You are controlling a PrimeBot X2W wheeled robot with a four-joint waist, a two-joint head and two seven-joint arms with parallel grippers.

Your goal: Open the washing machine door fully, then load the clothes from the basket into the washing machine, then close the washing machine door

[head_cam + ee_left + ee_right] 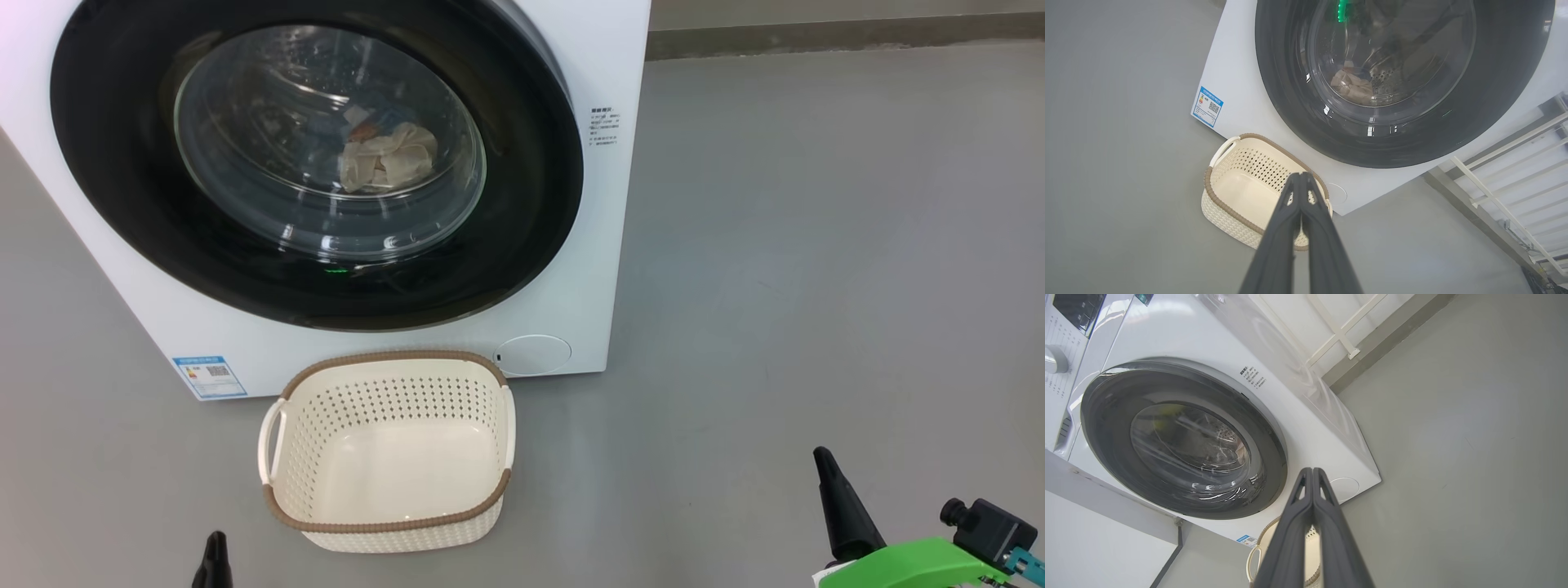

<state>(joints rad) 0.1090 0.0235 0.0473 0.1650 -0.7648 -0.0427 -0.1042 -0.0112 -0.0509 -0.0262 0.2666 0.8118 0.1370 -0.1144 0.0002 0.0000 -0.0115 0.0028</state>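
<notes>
Door: washing machine door (531, 180) shut flush, far left.
Clothes: clothes (385, 159) inside washing machine (604, 269).
Basket: basket (392, 358) empty, just near of machine.
Grippers: left gripper (215, 541) and right gripper (820, 457) pressed together, empty.
Bearing: door far ahead of left gripper, which looks nearer; nothing seems left to do.

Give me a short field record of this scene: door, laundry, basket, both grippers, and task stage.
door: washing machine door closed against the washing machine
laundry: clothes inside, cream piece visible through the door
container: basket empty, on the floor in front of the washing machine
left: left gripper shut, holding nothing
right: right gripper shut, holding nothing
stage: loading and closing look done
</notes>
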